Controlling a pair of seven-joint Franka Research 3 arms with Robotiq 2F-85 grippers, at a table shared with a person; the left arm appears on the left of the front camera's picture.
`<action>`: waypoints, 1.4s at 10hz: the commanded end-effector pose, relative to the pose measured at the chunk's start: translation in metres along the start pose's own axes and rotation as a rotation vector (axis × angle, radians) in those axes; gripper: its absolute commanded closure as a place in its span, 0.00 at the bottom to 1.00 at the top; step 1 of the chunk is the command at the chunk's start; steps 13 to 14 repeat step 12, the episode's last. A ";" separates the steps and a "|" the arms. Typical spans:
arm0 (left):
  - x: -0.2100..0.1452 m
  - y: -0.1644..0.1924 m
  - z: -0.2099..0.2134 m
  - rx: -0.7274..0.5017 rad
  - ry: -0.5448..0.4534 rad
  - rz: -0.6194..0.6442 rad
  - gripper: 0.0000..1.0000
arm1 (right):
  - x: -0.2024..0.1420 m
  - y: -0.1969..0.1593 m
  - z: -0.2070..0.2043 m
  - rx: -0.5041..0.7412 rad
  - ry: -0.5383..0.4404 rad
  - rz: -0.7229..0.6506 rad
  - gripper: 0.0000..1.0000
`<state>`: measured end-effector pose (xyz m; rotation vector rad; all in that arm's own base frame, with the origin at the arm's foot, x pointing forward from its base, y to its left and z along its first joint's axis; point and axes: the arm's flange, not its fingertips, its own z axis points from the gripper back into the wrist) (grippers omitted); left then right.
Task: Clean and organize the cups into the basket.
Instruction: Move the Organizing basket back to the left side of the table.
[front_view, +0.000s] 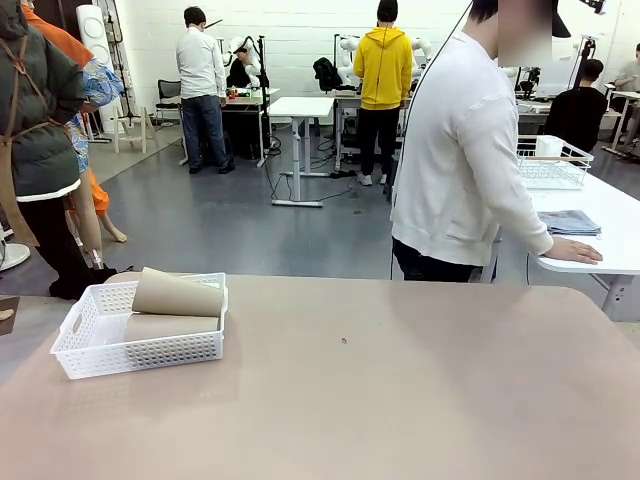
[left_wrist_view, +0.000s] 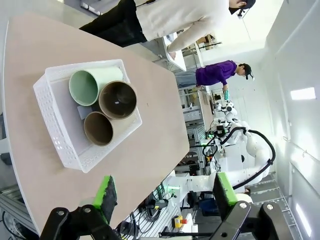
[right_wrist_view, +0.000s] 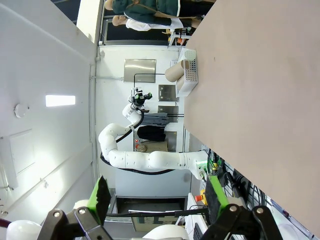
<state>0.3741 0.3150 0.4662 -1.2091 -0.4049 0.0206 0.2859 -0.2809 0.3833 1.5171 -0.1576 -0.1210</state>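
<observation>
Checking the cups in the basket

Looking at the table (front_view: 400, 380), you see the basket (front_view: 100, 350) at its left side, nearer to your left arm. Three cups lie inside on their sides, long axes parallel, mouths toward the left gripper (left_wrist_view: 165, 200): two brown cups (left_wrist_view: 117, 100) and the mint cup (left_wrist_view: 85, 86). The basket is ahead of this gripper and apart from it. Both the left gripper and the right gripper (right_wrist_view: 157, 197) are spread wide and hold nothing. The task seems nearly finished.
</observation>
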 end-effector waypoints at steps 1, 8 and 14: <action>0.001 -0.001 0.001 0.003 -0.012 0.003 0.00 | -0.002 0.000 -0.001 0.003 0.006 -0.003 0.00; 0.001 -0.001 0.001 0.003 -0.012 0.003 0.00 | -0.002 0.000 -0.001 0.003 0.006 -0.003 0.00; 0.001 -0.001 0.001 0.003 -0.012 0.003 0.00 | -0.002 0.000 -0.001 0.003 0.006 -0.003 0.00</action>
